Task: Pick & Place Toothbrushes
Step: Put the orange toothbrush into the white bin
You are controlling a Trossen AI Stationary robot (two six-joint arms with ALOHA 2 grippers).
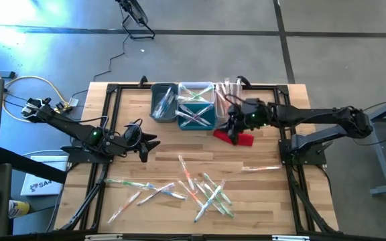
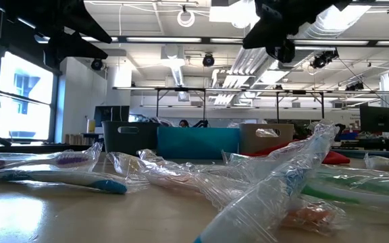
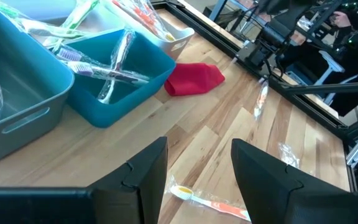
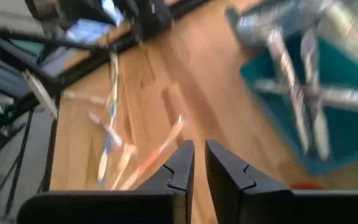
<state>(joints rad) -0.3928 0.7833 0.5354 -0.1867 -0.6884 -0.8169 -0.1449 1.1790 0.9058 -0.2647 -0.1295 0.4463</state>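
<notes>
Many wrapped toothbrushes (image 1: 206, 191) lie scattered flat on the near half of the wooden table, and one (image 1: 260, 168) lies apart at the right. More toothbrushes (image 3: 104, 71) lie in the teal bin (image 3: 123, 93) at the far middle. My right gripper (image 1: 232, 128) hovers over the red cloth (image 1: 240, 138) by the teal bin's near right corner. In its wrist view my right gripper (image 4: 199, 165) has its fingers almost together with nothing between them. My left gripper (image 1: 146, 144) hangs open above the table's left half. Between the fingers of my left gripper (image 3: 197, 180) only table and one toothbrush (image 3: 210, 204) far below show.
A grey bin (image 1: 164, 102) stands left of the teal bin (image 1: 196, 110), and a white bin (image 1: 228, 90) with toothbrushes stands to its right, all along the far edge. A black frame (image 1: 112, 90) borders the table. Bare wood lies between the bins and the scattered toothbrushes.
</notes>
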